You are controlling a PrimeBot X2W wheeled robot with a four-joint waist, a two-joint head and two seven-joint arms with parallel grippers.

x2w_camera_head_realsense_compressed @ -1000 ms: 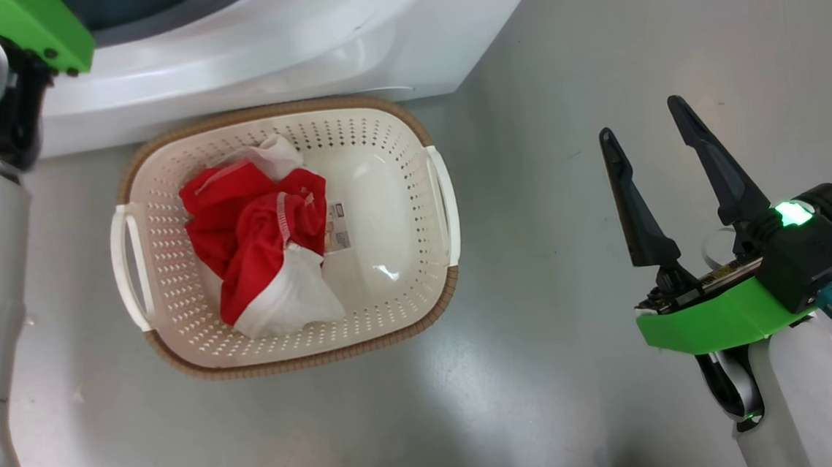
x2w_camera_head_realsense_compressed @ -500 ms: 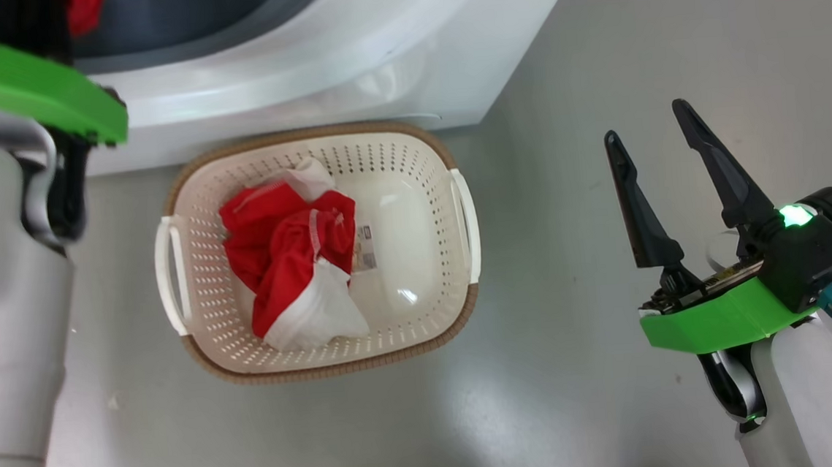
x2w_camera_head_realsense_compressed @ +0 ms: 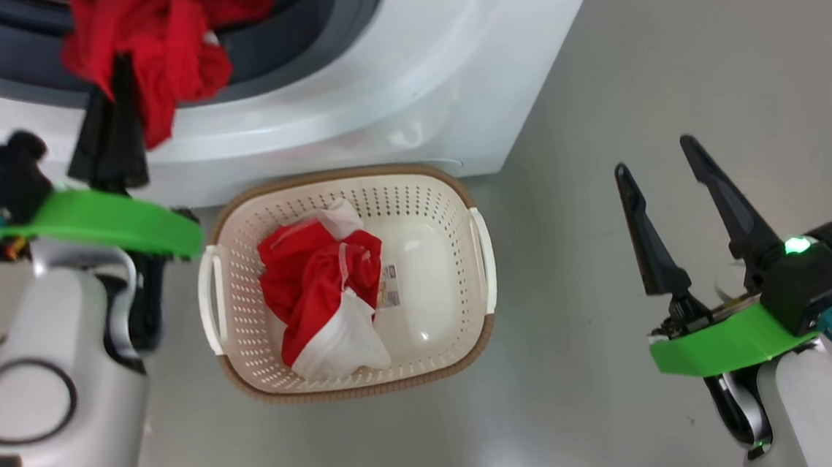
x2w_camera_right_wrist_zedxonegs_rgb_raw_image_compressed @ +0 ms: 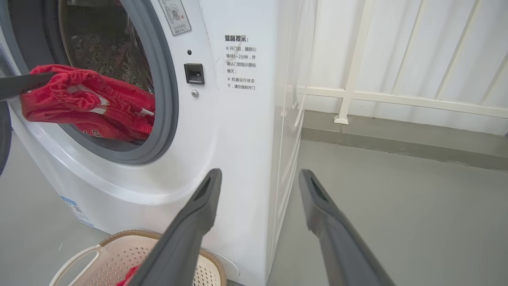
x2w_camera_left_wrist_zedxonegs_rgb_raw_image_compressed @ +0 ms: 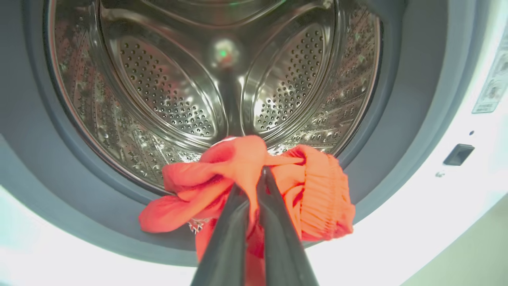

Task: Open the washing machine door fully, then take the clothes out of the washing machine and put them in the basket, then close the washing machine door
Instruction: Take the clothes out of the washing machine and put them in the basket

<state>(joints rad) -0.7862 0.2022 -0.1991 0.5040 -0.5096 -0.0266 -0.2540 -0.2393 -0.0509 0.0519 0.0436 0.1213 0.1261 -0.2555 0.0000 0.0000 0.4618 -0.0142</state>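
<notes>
The washing machine (x2w_camera_head_realsense_compressed: 405,80) stands open, its steel drum (x2w_camera_left_wrist_zedxonegs_rgb_raw_image_compressed: 166,87) bare behind. My left gripper (x2w_camera_left_wrist_zedxonegs_rgb_raw_image_compressed: 254,178) is shut on a red garment (x2w_camera_left_wrist_zedxonegs_rgb_raw_image_compressed: 313,190) that hangs over the grey gasket at the drum mouth. From above, the same garment (x2w_camera_head_realsense_compressed: 168,38) droops around the dark fingers of the left gripper (x2w_camera_head_realsense_compressed: 117,67). Below the machine sits the cream basket (x2w_camera_head_realsense_compressed: 339,176) with a red and white garment (x2w_camera_head_realsense_compressed: 325,298) bunched in its left half. My right gripper (x2w_camera_head_realsense_compressed: 653,154) hovers open to the basket's right, holding nothing. Only the door's edge is in view.
Grey floor (x2w_camera_head_realsense_compressed: 582,412) spreads around the basket and to the machine's right. A white railing (x2w_camera_right_wrist_zedxonegs_rgb_raw_image_compressed: 357,59) and a low wall base run behind the machine. A black cable loop (x2w_camera_head_realsense_compressed: 72,393) hangs by my left forearm.
The head camera has tilted up, so the basket sits lower in the picture. My left gripper has come back from the drum, drawing the red garment to the opening. The right gripper stays open.
</notes>
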